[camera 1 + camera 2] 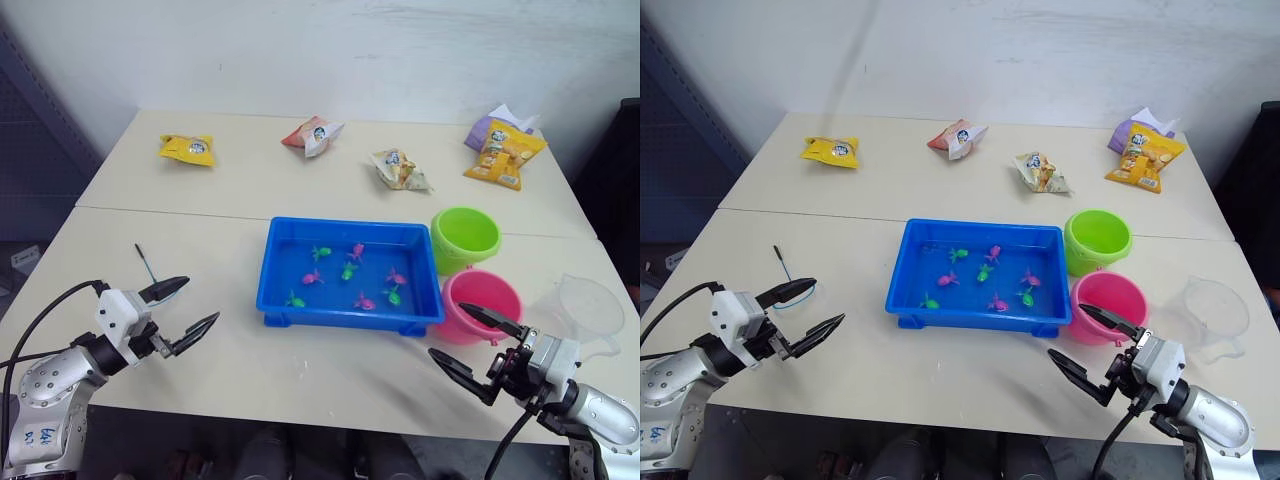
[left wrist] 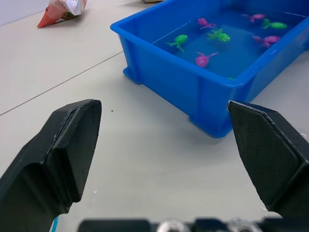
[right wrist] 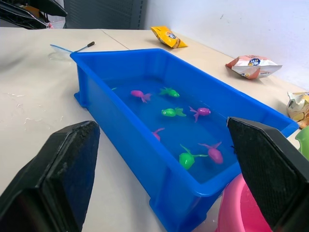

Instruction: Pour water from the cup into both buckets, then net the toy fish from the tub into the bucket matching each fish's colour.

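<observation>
Both my claws are spread wide, holding nothing. My left gripper (image 1: 183, 308) hovers over the near left part of the table (image 1: 150, 215), well left of the tub (image 1: 349, 314). My right gripper (image 1: 474, 346) hovers at the near right edge, just in front of the pink bucket (image 1: 484, 300).

The blue tub sits mid-table with water in it and the toy fish (image 1: 357, 250) scattered inside, a mix of pink and green, eight or so. The green bucket (image 1: 465, 236) stands by the tub's far right corner, touching or nearly touching the pink bucket in front of it. The clear cup (image 1: 589, 307) stands upright just right of the pink bucket; can't tell if there's water in it.

The net (image 1: 784, 265) lies flat on the table by my left gripper, dark handle pointing away from me, blue hoop (image 3: 61, 49) partly hidden behind my upper finger.

Snack packets lie along the far side: yellow packet (image 1: 188, 149), red-white packet (image 1: 313, 135), pale packet (image 1: 399, 168), orange packet (image 1: 506, 152) on a purple packet (image 1: 482, 131).
</observation>
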You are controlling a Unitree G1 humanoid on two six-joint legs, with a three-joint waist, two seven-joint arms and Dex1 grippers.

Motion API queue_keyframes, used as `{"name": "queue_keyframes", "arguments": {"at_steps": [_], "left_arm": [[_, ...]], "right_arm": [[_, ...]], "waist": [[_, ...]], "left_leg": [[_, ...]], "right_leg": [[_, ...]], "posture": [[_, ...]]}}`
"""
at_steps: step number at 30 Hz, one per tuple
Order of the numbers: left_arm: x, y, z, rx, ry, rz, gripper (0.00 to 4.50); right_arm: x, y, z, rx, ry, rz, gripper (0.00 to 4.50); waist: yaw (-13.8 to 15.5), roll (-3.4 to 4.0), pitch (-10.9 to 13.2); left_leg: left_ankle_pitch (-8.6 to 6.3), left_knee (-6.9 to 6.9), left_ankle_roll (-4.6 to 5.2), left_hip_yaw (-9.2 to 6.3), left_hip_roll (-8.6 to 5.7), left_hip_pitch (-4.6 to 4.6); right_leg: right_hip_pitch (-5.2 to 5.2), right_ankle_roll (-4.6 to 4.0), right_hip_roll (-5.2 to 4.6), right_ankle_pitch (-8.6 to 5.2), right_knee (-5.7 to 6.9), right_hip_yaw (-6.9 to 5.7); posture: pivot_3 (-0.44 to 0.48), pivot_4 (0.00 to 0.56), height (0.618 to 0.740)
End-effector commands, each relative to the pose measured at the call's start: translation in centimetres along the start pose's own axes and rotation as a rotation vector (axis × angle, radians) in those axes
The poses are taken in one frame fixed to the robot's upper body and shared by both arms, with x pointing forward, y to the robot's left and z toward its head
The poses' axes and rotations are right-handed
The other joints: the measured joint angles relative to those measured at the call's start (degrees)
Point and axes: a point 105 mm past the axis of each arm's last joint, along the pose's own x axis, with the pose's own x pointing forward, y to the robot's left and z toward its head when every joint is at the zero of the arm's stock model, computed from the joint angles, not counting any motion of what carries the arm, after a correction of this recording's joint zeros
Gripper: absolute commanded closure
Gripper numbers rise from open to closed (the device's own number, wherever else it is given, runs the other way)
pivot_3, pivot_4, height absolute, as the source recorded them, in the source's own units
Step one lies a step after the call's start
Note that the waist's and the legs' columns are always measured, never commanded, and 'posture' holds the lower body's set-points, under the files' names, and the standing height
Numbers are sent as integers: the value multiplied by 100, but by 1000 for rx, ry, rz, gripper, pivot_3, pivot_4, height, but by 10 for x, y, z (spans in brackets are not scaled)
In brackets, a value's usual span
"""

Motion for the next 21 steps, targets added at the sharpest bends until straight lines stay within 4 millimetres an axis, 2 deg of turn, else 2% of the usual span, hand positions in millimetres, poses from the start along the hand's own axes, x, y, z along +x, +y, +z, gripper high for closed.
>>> {"name": "queue_keyframes", "arguments": {"at_steps": [1,3,4,8,13,15,17,21], "left_arm": [[-5,0,1,17,25,-27,28],[-6,-13,-10,3,145,-160,28],[-2,-19,-8,17,167,-215,28],[28,-46,22,-12,61,-393,28],[54,-68,52,-41,-41,-565,28],[64,-72,63,-44,-81,-616,28],[74,-78,71,-40,-112,-668,28],[88,-88,81,-42,-154,-739,28]], "right_arm": [[2,1,7,-18,-30,-8,0],[0,1,9,3,-18,-24,0],[-2,1,8,19,-9,-34,0],[-17,-7,20,2,-27,-203,0],[-63,-5,32,-28,10,-499,0],[-99,-1,20,-16,183,-701,0],[-124,7,18,-15,224,-847,0],[-144,26,16,-18,253,-1004,0]], "waist": [[0,0,0],[-3,-1,0],[-3,0,0],[46,8,1],[28,14,-4],[20,26,-7],[5,28,-9],[-113,29,-10]], "left_leg": [[0,0,0,0,0,0],[0,0,0,0,0,0],[0,-1,0,-1,0,0],[1,1,1,-6,-4,-3],[7,-6,-16,-16,-6,-11],[18,-14,-35,-15,-5,-8],[20,-16,-40,-13,-4,-7],[9,-19,-43,-9,-2,1]], "right_leg": [[0,0,0,0,0,0],[0,0,1,0,1,0],[0,0,2,0,1,-1],[4,0,-6,0,-1,0],[5,0,-4,-1,-7,3],[4,0,2,-2,-8,3],[2,0,4,-4,-4,6],[2,0,5,-4,3,18]], "posture": [[0,150,738],[0,150,738],[0,150,738],[0,150,738],[0,150,738],[0,150,738],[0,150,738],[0,150,738]]}}
